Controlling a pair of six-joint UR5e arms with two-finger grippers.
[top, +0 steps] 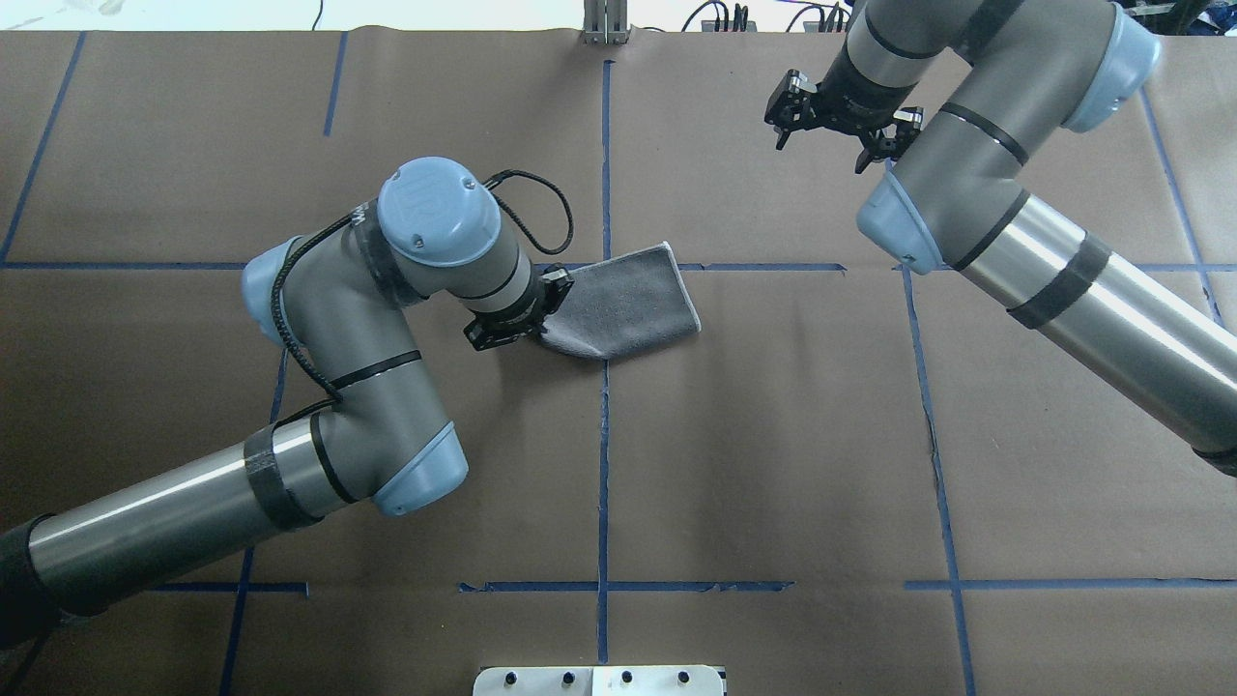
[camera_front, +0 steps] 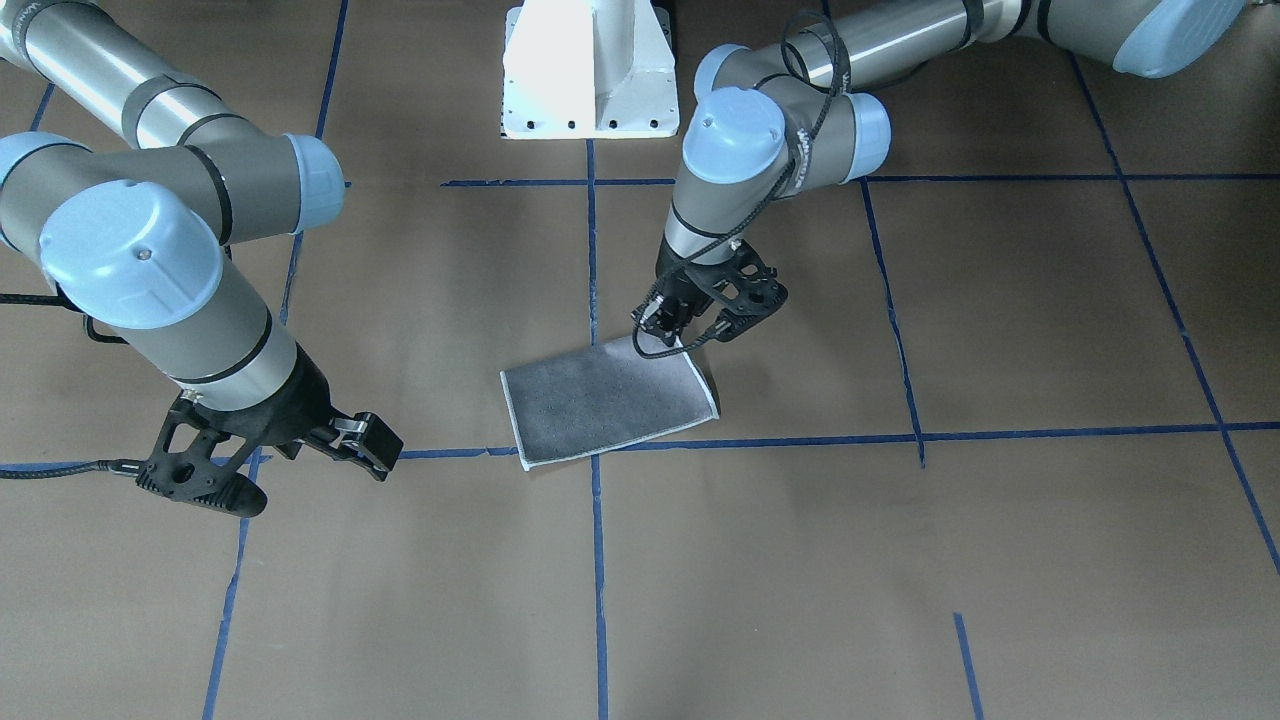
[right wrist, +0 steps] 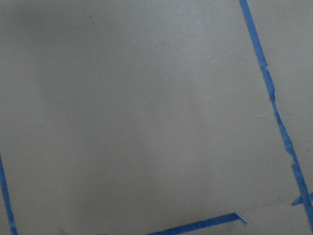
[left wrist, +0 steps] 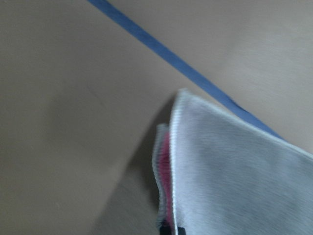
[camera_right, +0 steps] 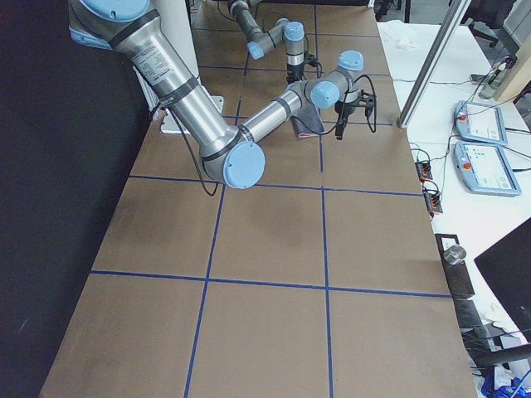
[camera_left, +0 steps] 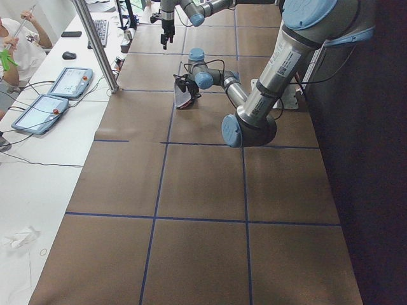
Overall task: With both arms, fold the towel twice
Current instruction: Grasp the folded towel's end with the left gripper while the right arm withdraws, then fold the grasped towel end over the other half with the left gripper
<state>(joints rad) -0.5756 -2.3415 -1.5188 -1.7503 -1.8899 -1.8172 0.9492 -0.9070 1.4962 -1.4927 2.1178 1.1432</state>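
Observation:
The towel (camera_front: 600, 400) lies folded in half near the table's middle, grey face up, with a light stitched edge. It also shows in the overhead view (top: 628, 304). My left gripper (camera_front: 668, 335) is shut on the towel's near corner (top: 553, 319) and holds that end slightly raised. In the left wrist view the towel (left wrist: 234, 181) shows two layers with pink between them. My right gripper (top: 821, 145) is open and empty, far from the towel above bare table; it also shows in the front-facing view (camera_front: 305, 475). The right wrist view shows only brown table and tape.
Blue tape lines (camera_front: 595, 560) divide the brown table into squares. The white pedestal base (camera_front: 590, 70) stands at the robot's edge. A side desk with tablets (camera_left: 38, 114) and a metal post (camera_left: 95, 44) lie beyond the table's far edge.

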